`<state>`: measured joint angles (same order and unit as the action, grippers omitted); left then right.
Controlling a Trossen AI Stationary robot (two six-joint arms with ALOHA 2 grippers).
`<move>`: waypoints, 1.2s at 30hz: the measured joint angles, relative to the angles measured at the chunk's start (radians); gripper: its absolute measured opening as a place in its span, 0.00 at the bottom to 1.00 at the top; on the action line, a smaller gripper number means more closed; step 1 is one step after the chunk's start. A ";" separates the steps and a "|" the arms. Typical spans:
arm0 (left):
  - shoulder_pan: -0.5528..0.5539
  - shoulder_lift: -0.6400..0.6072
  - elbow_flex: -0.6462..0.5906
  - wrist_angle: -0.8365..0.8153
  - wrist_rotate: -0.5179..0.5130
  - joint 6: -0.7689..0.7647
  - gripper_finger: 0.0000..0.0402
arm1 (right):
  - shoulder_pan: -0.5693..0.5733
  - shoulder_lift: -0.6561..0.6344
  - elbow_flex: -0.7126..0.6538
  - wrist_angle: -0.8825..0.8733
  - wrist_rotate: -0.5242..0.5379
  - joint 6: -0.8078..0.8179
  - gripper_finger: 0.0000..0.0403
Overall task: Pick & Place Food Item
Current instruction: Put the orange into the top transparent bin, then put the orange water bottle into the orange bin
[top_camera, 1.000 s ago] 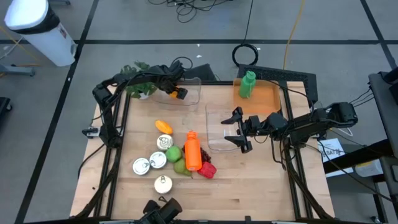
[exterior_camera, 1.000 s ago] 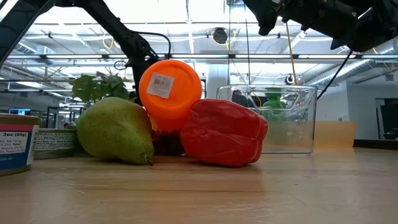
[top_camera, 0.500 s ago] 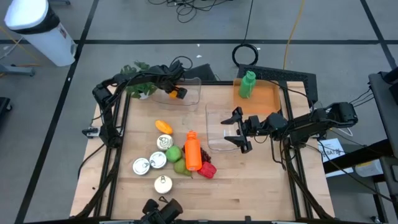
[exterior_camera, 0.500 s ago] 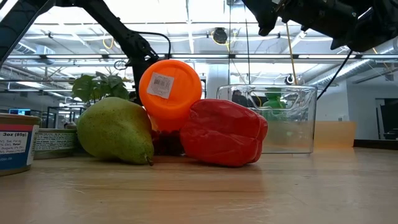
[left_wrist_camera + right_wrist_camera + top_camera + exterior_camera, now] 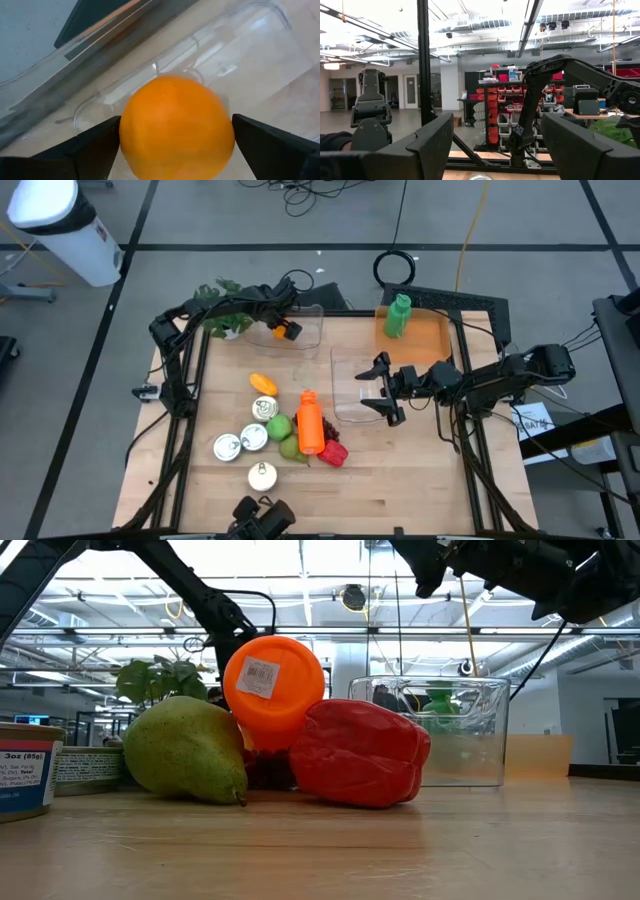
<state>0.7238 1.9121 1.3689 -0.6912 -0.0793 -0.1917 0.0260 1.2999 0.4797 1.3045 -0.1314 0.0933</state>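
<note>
An orange (image 5: 291, 332) is sitting inside a clear bin (image 5: 310, 328) at the far left of the tabletop (image 5: 400, 480), with the left pincer (image 5: 283, 323) hanging just over it, its fingers (image 5: 95, 150) standing apart on either side. A leafy plant (image 5: 222, 308) is lying just left of that bin. A second clear bin (image 5: 352, 385) is resting near the middle, with the right pincer (image 5: 381, 388) hovering at its right edge. A bottle (image 5: 399, 315) is standing in an orange bin at the far right corner. Toward the front left, cans (image 5: 243, 440), a pear (image 5: 279, 426), a pepper (image 5: 334, 453) and a lying bottle (image 5: 310, 424) are clustering together.
</note>
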 joint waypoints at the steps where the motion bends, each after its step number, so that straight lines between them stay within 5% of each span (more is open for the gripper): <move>1: 0.000 0.000 0.000 0.002 0.000 0.000 0.96 | 0.000 0.000 0.000 0.000 0.000 0.000 0.70; 11: 0.000 -0.037 0.000 0.019 -0.001 0.006 0.93 | 0.000 0.000 0.000 0.000 0.000 0.000 0.70; 24: -0.020 -0.273 0.000 0.057 -0.023 0.063 0.95 | 0.000 0.000 0.000 -0.001 0.000 0.000 0.70; 36: -0.267 -0.581 -0.019 0.017 -0.018 0.121 0.92 | 0.000 0.000 0.000 -0.008 -0.007 0.052 0.70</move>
<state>0.4572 1.3307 1.3503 -0.6738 -0.0973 -0.0708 0.0257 1.2999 0.4801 1.2964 -0.1387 0.1458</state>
